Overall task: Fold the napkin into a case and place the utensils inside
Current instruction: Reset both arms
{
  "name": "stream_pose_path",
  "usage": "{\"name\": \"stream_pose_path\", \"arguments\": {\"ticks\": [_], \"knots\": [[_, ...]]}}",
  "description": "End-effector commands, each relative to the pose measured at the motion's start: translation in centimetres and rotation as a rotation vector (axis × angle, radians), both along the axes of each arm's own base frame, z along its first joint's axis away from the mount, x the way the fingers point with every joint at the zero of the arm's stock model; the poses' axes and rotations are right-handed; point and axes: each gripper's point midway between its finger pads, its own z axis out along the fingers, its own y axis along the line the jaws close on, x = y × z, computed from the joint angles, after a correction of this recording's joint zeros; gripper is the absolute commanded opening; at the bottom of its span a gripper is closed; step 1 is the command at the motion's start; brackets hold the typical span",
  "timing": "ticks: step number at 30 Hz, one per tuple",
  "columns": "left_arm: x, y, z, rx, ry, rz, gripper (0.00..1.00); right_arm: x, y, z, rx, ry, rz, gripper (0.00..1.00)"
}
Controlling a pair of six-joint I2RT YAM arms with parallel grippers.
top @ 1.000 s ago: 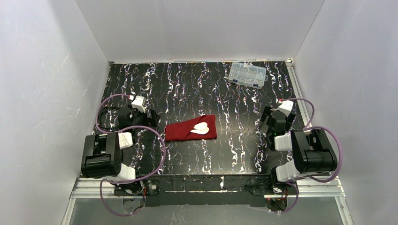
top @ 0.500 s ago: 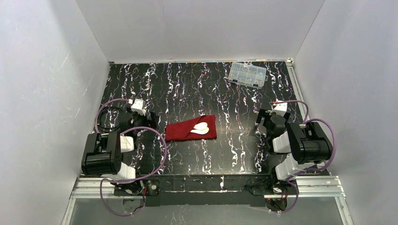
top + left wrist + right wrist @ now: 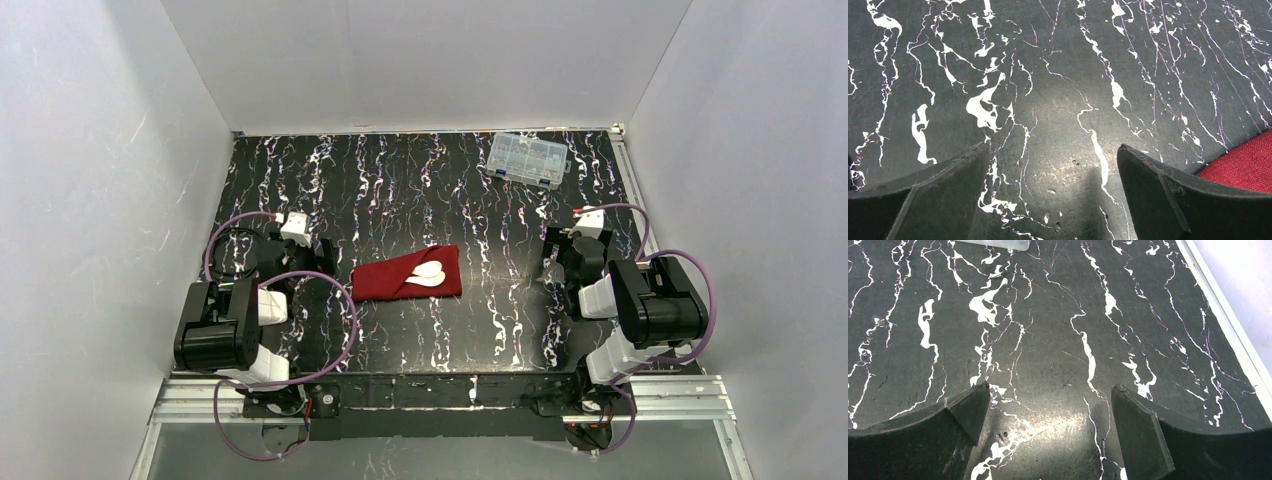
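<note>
Shifted inward, the right hand (image 3: 1048, 400) is held wide open and empty; the left hand (image 3: 1053, 160) likewise, near the deep red cloth case (image 3: 385, 281).

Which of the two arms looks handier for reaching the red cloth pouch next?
Probably the left. The left gripper, open, sits nearer the red cloth pouch, whose corner shows in its own camera. The right gripper, also open, has no cloth in its view.
</note>
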Motion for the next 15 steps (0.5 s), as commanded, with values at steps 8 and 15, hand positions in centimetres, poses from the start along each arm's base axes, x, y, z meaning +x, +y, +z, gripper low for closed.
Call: {"name": "stream_pose_path", "arguments": {"ticks": [8,15], "knots": [[0.99,0.30,1.58,0.006,-0.057,0.014,0.98,0.61,1.11,0.68,-0.035,-0.017,0.064,0.99],[0.96,0.33,1.59,0.007,-0.057,0.015,0.98,0.63,1.06,0.70,-0.036,-0.018,0.063,0.99]]}}
